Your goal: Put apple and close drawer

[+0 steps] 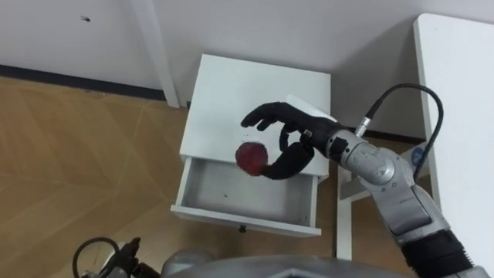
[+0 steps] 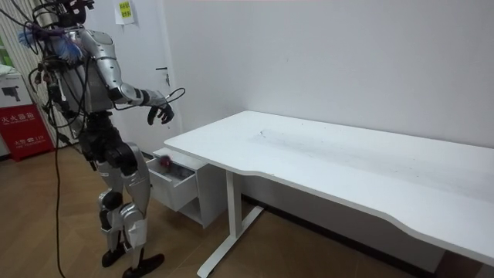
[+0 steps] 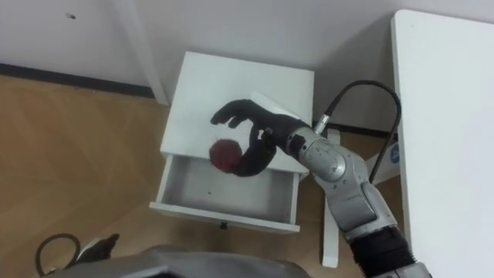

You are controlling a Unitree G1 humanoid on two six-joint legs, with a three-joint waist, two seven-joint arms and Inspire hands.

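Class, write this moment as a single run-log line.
right hand: open, above cabinet | apple: apart from hand, at drawer back edge | drawer: open

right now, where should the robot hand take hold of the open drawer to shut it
Take the drawer by its front panel, at the small knob low in the middle, coming from the front, the robot's side. It stands pulled straight out of the cabinet toward the robot, so a straight push there should slide it in.
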